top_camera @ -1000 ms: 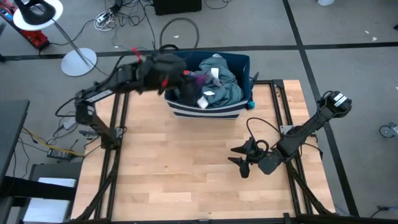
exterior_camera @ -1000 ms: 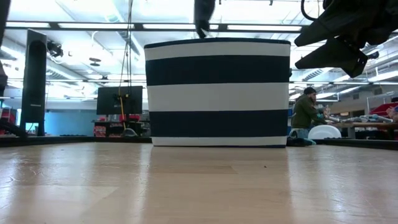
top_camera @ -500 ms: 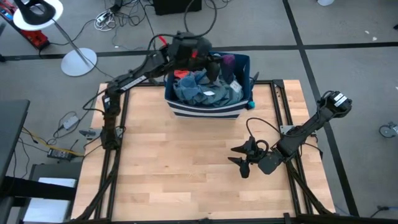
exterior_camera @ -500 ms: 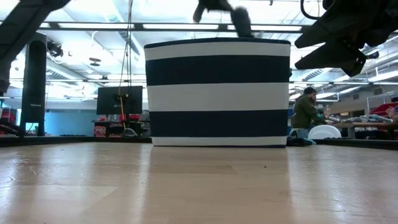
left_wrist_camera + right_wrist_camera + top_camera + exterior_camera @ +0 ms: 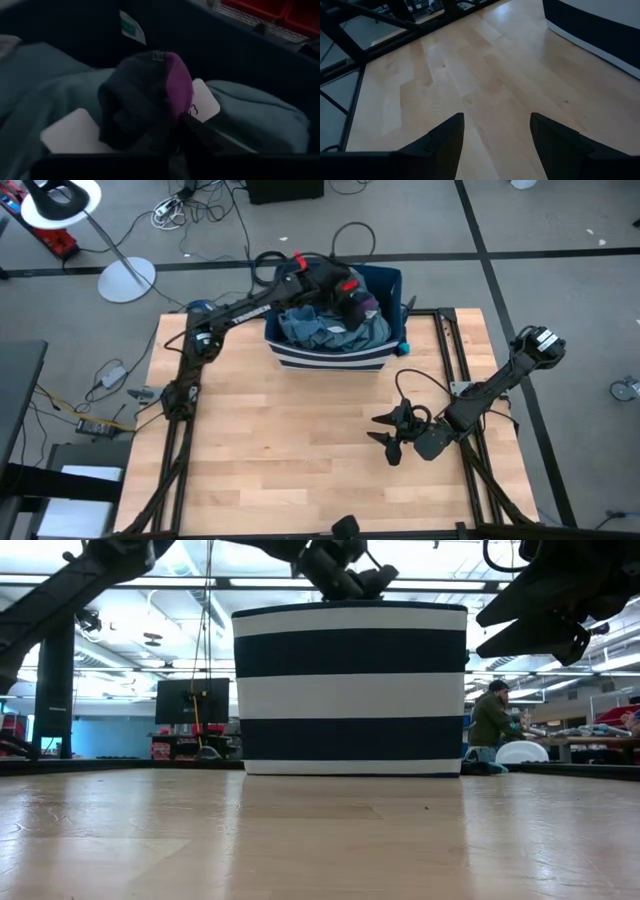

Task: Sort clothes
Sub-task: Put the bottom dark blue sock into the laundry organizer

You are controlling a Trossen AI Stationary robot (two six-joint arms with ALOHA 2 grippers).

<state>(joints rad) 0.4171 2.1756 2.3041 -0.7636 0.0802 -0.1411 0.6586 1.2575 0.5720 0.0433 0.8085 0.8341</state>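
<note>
The clothes (image 5: 330, 330) lie heaped inside the striped bin (image 5: 330, 360) at the far middle of the table (image 5: 300, 440). The biggest piece is a teal-grey garment that fills most of the bin, its long axis running across the bin from side to side. On top, toward the far right corner, sits a small rounded bundle in dark grey and purple (image 5: 150, 95); which way it points cannot be told, as it is bunched into a lump. White tags (image 5: 70, 132) show beside it on the teal cloth.

The left gripper (image 5: 345, 288) reaches over the bin's left rim and hangs right above that bundle. In the left wrist view the bundle fills the space just ahead of the fingers, but whether they are clamped on it or apart cannot be told.

The right gripper (image 5: 390, 432) waits over bare table, well apart from the bin, toward the near right. Its fingers (image 5: 445, 142) are spread wide with nothing between them.

The bin's tall walls hide the clothes from the low view. A floor lamp base (image 5: 127, 280) and cables (image 5: 180, 210) lie on the floor beyond the table. A person (image 5: 492, 725) sits in the room behind.
</note>
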